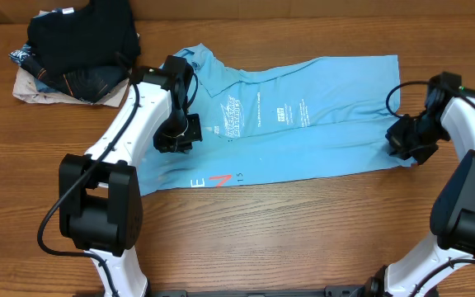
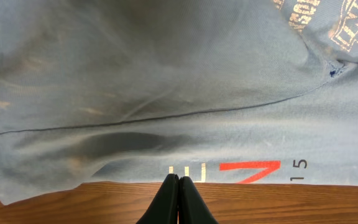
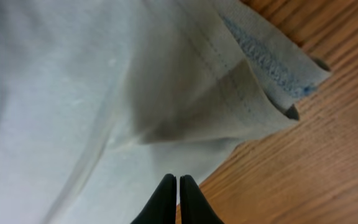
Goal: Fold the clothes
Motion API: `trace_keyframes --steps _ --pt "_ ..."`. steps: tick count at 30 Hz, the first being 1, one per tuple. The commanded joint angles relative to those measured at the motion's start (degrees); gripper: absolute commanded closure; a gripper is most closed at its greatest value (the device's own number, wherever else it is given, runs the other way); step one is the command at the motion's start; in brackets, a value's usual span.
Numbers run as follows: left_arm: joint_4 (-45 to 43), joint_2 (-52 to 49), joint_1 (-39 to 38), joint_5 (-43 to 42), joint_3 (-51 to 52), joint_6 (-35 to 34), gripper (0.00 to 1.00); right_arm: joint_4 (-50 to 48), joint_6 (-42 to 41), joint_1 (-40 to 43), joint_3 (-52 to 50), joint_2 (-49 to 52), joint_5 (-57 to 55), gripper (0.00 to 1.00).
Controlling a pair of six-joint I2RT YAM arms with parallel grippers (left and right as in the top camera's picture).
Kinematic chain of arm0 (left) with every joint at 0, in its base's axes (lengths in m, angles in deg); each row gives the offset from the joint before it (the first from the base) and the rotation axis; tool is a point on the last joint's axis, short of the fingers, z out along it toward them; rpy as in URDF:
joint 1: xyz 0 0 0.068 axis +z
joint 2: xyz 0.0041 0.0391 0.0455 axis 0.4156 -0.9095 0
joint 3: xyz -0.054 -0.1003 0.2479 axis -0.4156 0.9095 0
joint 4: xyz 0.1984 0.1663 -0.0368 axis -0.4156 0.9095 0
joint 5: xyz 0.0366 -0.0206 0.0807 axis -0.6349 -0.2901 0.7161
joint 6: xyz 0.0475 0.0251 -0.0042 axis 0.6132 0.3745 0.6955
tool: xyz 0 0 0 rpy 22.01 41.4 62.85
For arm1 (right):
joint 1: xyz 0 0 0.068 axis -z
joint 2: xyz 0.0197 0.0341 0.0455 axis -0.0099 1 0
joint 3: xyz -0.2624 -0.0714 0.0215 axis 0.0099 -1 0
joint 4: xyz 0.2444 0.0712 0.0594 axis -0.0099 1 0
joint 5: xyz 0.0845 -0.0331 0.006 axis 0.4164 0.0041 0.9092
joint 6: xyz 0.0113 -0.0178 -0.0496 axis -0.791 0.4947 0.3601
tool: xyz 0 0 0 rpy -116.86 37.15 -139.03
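t-shirt [image 1: 303,124] spread flat; left gripper [image 2: 178,182] and right gripper [image 3: 178,181] both hover shut and empty above it, likely to lift a fold

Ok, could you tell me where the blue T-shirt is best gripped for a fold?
Probably the T-shirt's near long edge, pinched from above at both ends: beside the red lettering and at the hem corner. It lies flat and sideways on the table, and that hem curls up off the wood.
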State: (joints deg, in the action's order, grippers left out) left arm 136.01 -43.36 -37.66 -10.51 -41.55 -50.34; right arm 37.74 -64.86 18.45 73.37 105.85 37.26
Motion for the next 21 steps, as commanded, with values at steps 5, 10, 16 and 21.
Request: trace_keyframes --steps 5,10,16,21 --pt "-2.4 0.4 0.3 1.0 3.7 -2.5 0.96 -6.3 0.5 -0.2 -5.6 -1.9 -0.6 0.92" --pt "-6.7 0.4 0.3 1.0 8.4 -3.6 0.96 -10.1 0.5 -0.2 -7.6 -1.7 -0.6 0.9" --pt "-8.6 0.4 0.4 1.3 12.2 -4.8 0.96 -10.8 -0.4 -0.1 -7.8 -1.6 -1.3 0.9" --pt "-9.5 0.4 0.4 1.6 14.6 -5.4 0.96 -11.2 -0.3 -0.1 -7.8 -0.4 -3.3 0.9"
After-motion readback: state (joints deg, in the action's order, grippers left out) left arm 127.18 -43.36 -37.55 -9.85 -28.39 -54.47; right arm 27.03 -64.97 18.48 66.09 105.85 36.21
